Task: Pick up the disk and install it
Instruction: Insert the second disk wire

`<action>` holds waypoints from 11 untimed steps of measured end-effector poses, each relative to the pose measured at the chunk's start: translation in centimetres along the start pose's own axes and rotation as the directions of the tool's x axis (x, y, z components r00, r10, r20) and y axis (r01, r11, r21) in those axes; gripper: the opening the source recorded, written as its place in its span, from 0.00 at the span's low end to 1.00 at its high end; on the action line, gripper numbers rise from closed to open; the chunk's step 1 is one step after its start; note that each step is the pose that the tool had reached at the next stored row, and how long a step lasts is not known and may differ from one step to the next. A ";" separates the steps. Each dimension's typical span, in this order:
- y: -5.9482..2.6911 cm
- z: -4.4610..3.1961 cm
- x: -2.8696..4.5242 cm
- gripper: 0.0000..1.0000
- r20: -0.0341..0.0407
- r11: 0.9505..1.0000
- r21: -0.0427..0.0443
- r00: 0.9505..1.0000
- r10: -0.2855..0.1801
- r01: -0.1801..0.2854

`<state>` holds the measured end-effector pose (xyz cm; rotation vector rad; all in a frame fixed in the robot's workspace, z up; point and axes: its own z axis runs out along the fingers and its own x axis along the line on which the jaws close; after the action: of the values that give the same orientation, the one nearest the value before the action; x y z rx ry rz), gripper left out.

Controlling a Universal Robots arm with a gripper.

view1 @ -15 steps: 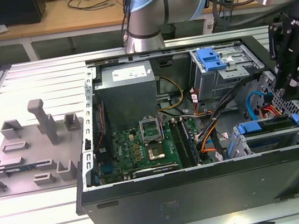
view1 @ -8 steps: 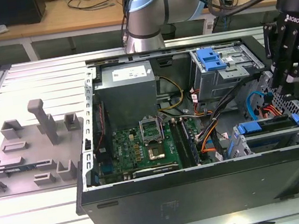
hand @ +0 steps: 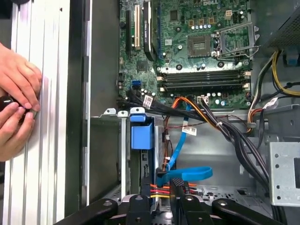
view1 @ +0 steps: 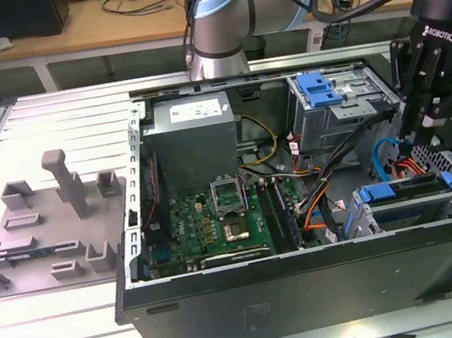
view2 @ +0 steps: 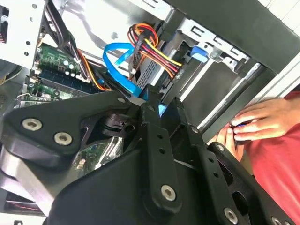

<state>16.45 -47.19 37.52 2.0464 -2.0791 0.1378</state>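
The disk lies in the drive bay at the near corner of the open computer case, on the exterior view's right. Its blue carrier runs along its top edge, and the carrier's blue end stands in the bay slot in the first wrist view. My gripper hangs just above and behind that bay, close to a blue flat cable. The gripper is open by a narrow gap with nothing in it; red and yellow wires show through. In the second wrist view the gripper points at the same cables.
A grey fixture tray with upright posts lies on the table at the exterior view's left. A bare blue bracket sits on the metal cage at the case's back. A person's hands rest beside the case wall, with a red sleeve.
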 end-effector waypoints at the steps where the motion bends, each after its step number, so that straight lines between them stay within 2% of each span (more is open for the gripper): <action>1: 0.07 0.09 -0.04 0.31 -0.002 1.000 0.000 1.000 0.000 0.000; 3: 0.12 0.28 -0.09 0.31 -0.010 1.000 0.000 1.000 0.001 -0.001; 4: 0.12 0.38 -0.11 0.31 -0.018 1.000 0.000 1.000 0.002 -0.002; 6: 0.10 0.57 -0.15 0.31 -0.029 1.000 0.000 1.000 0.003 -0.003; 11: 0.66 0.80 -0.23 0.31 -0.031 1.000 0.003 1.000 0.003 -0.003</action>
<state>15.72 -47.13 36.76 2.0293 -2.0654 0.1721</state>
